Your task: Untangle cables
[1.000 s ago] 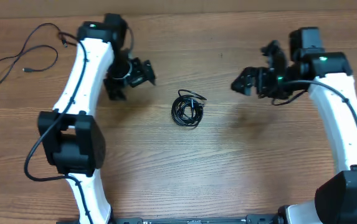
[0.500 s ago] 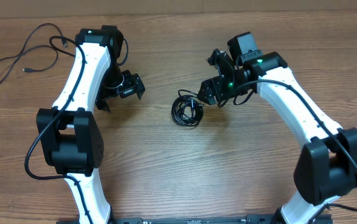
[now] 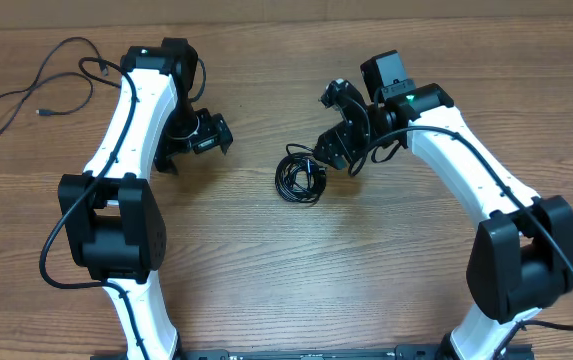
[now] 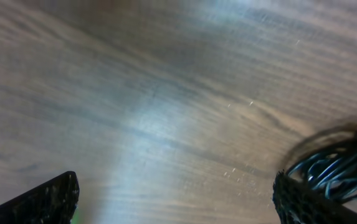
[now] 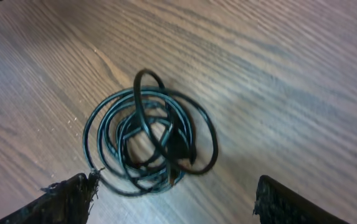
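Observation:
The cables are wound into one small knot [image 3: 301, 178] of glossy black loops at the table's middle. It fills the centre of the right wrist view [image 5: 150, 140] and shows blurred at the right edge of the left wrist view [image 4: 337, 165]. My right gripper [image 3: 332, 148] is open and empty, hovering just right of and above the knot; its fingertips [image 5: 178, 202] frame the lower edge of the loops. My left gripper [image 3: 191, 145] is open and empty, well left of the knot, above bare wood [image 4: 175, 202].
One loose black cable [image 3: 41, 85] with a small plug end lies curled at the far left back of the wooden table [image 3: 286, 280]. The arms' own thick wires run along both white arms.
My right arm has swung left from the right side to just beside the knot and lowered slightly. My left gripper has turned and drawn back a little to the left.

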You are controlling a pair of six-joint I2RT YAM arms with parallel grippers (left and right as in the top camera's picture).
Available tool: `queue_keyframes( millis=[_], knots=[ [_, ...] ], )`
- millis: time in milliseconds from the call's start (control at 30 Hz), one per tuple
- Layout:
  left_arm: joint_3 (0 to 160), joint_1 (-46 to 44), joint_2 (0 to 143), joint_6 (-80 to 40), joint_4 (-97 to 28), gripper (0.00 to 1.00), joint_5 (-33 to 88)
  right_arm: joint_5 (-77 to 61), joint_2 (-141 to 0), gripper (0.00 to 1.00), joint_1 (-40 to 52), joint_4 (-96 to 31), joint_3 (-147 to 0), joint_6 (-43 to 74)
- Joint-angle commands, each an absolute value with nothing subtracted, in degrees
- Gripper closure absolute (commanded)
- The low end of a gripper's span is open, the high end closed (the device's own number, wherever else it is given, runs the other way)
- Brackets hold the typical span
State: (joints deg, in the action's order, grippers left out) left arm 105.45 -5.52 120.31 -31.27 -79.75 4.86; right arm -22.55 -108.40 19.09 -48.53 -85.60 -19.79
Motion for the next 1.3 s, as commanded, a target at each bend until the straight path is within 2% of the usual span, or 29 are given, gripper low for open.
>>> queue_keyframes(
  millis=[0,233,267,333,467,567,633,767,933,1267],
  knots=[
    [104.88,-5.69,118.78,-31.75,-77.12,0.00,4.03,-23.20,-111.87,0.17,20.25,-47.37,-85.45,-21.06],
    [104.88,-5.69,118.78,-31.75,-72.40,0.00,4.03,-24.27,-115.07,0.27,21.30,-45.41,-85.45,-19.55],
    [104.88,-5.69,118.78,-31.75,-72.12,0.01,4.03,-24.27,-115.83,0.32,21.47,-45.36,-85.45,-19.53],
    [104.88,-5.69,118.78,-31.75,-71.68,0.01,4.03,-24.27,-116.09,0.50,21.58,-45.12,-85.45,-18.31],
    [104.88,-5.69,118.78,-31.75,-71.68,0.00,4.03,-24.29,-116.07,0.60,21.58,-43.31,-85.47,-14.74],
    [104.88,-5.69,118.78,-31.75,-71.68,0.00,4.03,-24.27,-116.05,0.85,21.58,-43.38,-86.35,-11.99],
    [104.88,-5.69,118.78,-31.75,-71.66,0.00,4.03,-24.27,-115.74,0.96,21.58,-44.45,-88.36,-8.80],
    [104.88,-5.69,118.78,-31.75,-71.68,0.00,4.03,-24.27,-112.27,0.96,20.86,-48.77,-95.15,-2.09],
    [104.88,-5.69,118.78,-31.75,-71.68,0.00,4.03,-24.21,-105.97,0.96,20.56,-56.55,-102.72,-1.02],
    [104.88,-5.69,118.78,-31.75,-71.68,0.00,4.03,-20.93,-95.57,0.96,20.56,-59.40,-104.99,4.23]
  ],
)
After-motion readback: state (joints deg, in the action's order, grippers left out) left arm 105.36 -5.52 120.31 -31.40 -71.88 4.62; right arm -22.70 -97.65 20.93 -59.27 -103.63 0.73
